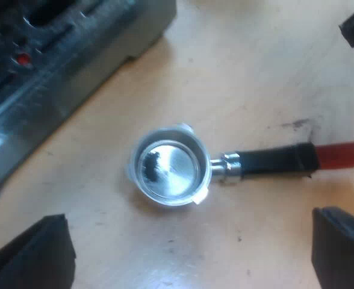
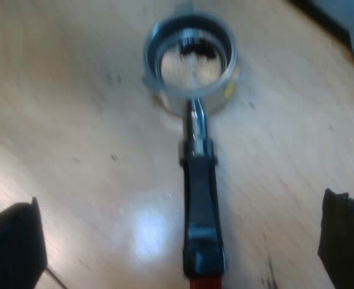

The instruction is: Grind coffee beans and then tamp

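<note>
Left gripper [image 1: 186, 253] and right gripper [image 2: 178, 244] hang wide apart, holding nothing, over the metal holder [image 1: 168, 171], which lies loose and empty on the table [image 1: 255, 72] near the espresso machine [image 1: 56, 78]: grinding and tamping both appear undone.

Pale wooden table [image 1: 237, 72] with a dark smudge [image 1: 296, 124] and small specks

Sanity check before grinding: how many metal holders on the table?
1. The metal holder lies loose on the wooden table, basket up, beside the espresso machine; both wrist views show this same one. Others could lie outside the views.
</note>
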### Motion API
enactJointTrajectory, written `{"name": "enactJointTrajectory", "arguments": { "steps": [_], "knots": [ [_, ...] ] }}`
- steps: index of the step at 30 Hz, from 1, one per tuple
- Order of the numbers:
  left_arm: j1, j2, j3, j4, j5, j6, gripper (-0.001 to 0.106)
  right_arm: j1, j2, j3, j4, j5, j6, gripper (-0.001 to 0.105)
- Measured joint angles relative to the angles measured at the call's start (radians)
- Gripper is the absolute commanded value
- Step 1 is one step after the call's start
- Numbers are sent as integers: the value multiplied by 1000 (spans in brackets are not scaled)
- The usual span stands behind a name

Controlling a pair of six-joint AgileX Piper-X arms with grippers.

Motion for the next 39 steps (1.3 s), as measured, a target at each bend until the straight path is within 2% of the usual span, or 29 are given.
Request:
{"name": "enactJointTrajectory", "arguments": {
  "steps": [3, 7, 9, 11, 13, 15, 21, 25, 27, 32, 39],
  "knots": [
    [0, -28, -43, 74, -60, 2, 82, 0, -19, 0, -82, 0, -37, 93],
    [0, -39, -67, 119, -93, 2, 82, 0, -20, 0, -181, 0, -93, 93],
    [3, -41, -106, 210, -167, -4, 82, 0, -20, 3, -240, 0, -113, 93],
    [14, -41, -115, 239, -201, -6, 82, 0, -20, 13, -305, 0, -138, 93],
    [39, -41, -119, 258, -208, -22, 82, 0, -20, 26, -345, -13, -150, 93],
    [102, -41, -118, 269, -211, -42, 82, 0, -20, 61, -417, -24, -157, 93],
    [261, -29, -118, 269, -216, -41, 82, 0, -20, 167, -600, -36, -159, 93],
    [272, -2, -118, 271, -221, -41, 82, 0, -16, 229, -709, -38, -170, 93],
    [272, 23, -118, 272, -219, -41, 82, 0, -4, 250, -749, -38, -206, 93],
    [272, 90, -118, 272, -219, -41, 82, 0, 67, 261, -834, -51, -249, 93],
    [272, 212, -119, 272, -219, -41, 82, 0, 219, 261, -997, -53, -255, 93]
  ]
}}
